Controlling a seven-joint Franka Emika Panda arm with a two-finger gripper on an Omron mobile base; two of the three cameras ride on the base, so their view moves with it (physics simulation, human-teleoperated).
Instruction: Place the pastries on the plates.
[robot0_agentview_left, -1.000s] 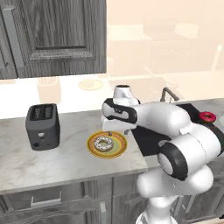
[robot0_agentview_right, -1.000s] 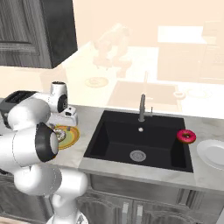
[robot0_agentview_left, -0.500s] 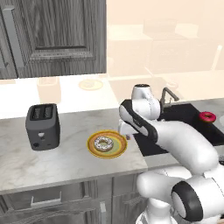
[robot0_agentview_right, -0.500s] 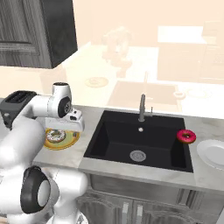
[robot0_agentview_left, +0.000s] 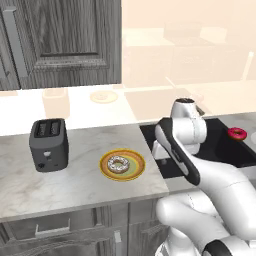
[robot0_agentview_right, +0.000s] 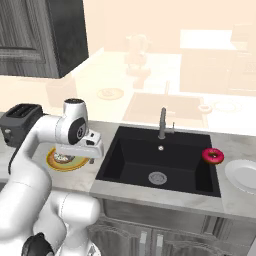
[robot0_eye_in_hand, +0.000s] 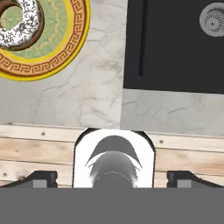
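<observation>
Hand view: we see the iced doughnut (robot0_eye_in_hand: 17, 24) on the green plate (robot0_eye_in_hand: 65, 39).
Hand (robot0_eye_in_hand: 113, 177): wide open, empty.
Red doughnut (robot0_agentview_right: 213, 156): on the sink's right rim, beside white plate (robot0_agentview_right: 243, 176).

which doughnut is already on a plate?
The white-iced brown doughnut: it sits on the orange-rimmed green plate, left of the sink. The red-pink doughnut lies on the right rim of the sink, beside the pale plate.
</observation>
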